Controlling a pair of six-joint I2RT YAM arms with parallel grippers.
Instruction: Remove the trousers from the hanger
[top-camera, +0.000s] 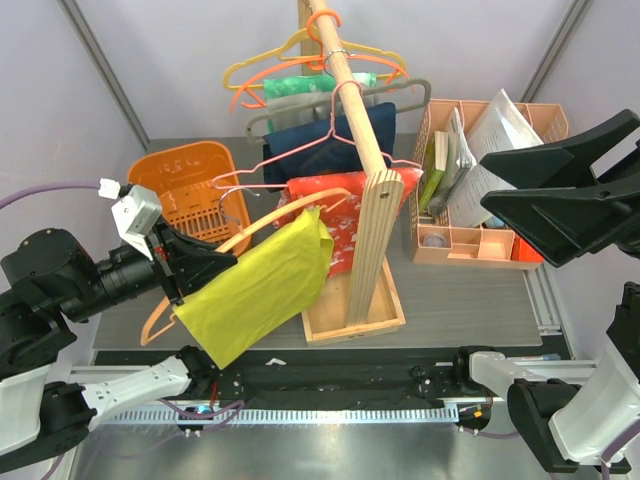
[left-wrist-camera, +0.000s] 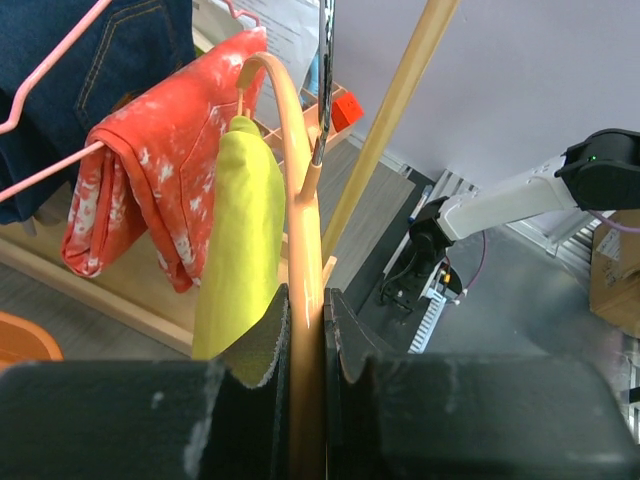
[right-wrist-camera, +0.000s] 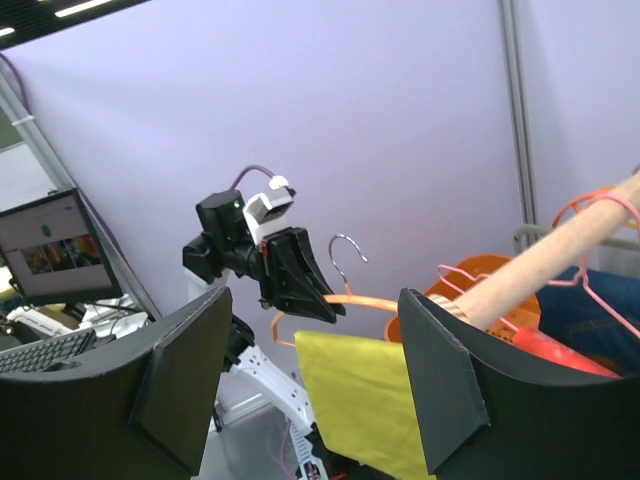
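The hanger (top-camera: 250, 235) is clamped by the left end effector (top-camera: 190, 265) above the tabletop (top-camera: 470, 300), beside the wooden rack (top-camera: 375, 230). The trousers (top-camera: 262, 285) are draped over its bar. The right end effector (top-camera: 490, 180) is held apart, empty, raised at the right.

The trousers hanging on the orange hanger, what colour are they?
The trousers are plain yellow-green with no pattern. The top external view shows them best.
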